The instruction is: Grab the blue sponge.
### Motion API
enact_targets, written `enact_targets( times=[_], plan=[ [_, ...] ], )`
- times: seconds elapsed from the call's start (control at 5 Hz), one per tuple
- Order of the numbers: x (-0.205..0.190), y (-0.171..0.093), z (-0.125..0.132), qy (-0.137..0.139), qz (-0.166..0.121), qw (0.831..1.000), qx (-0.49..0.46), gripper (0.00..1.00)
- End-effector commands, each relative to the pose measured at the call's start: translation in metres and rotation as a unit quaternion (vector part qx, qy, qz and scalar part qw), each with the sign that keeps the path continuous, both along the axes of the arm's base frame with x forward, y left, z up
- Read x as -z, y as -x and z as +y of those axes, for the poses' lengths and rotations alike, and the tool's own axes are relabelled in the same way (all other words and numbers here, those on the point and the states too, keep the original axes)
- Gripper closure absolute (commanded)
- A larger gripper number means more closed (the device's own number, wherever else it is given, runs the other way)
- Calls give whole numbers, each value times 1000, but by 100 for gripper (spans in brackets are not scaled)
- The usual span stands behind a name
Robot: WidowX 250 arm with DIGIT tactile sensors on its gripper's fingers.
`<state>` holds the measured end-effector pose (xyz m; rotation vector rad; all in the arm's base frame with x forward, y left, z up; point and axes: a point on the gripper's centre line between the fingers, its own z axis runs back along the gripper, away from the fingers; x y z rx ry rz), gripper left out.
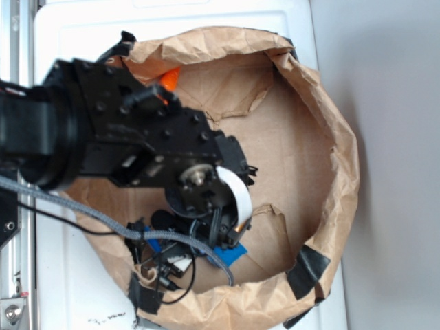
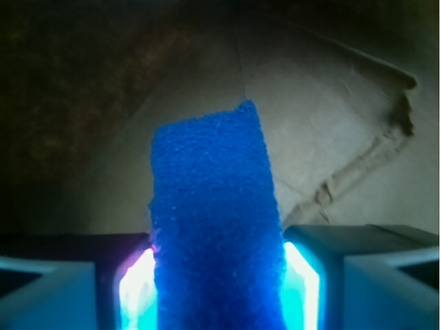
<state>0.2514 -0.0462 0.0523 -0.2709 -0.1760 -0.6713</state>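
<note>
The blue sponge (image 2: 213, 220) fills the middle of the wrist view, its dark blue scrub face toward the camera, and it stands up from between my two glowing pads (image 2: 136, 292). My gripper (image 2: 218, 289) is shut on it, both pads pressed against its sides. In the exterior view only a blue corner of the sponge (image 1: 230, 256) shows beneath the black arm, low inside the brown paper bag (image 1: 330, 158). The gripper (image 1: 223, 240) is there too, mostly hidden by the wrist.
The crumpled paper bag wall rings the work area, with black tape (image 1: 307, 269) at its front rim. An orange carrot (image 1: 169, 78) peeks out at the back left behind the arm. Grey and black cables (image 1: 103, 220) trail to the left.
</note>
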Motion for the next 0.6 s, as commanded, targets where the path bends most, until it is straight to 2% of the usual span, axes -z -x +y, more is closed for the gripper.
enact_targets(
  times=[0.0,0.2,0.4],
  plan=[
    [-103,-22,40,18,-25,995,-93,100],
    [-145,-18,50,30,-29,994,-101,100],
    [-154,-18,51,15,-32,993,-114,100]
  ],
)
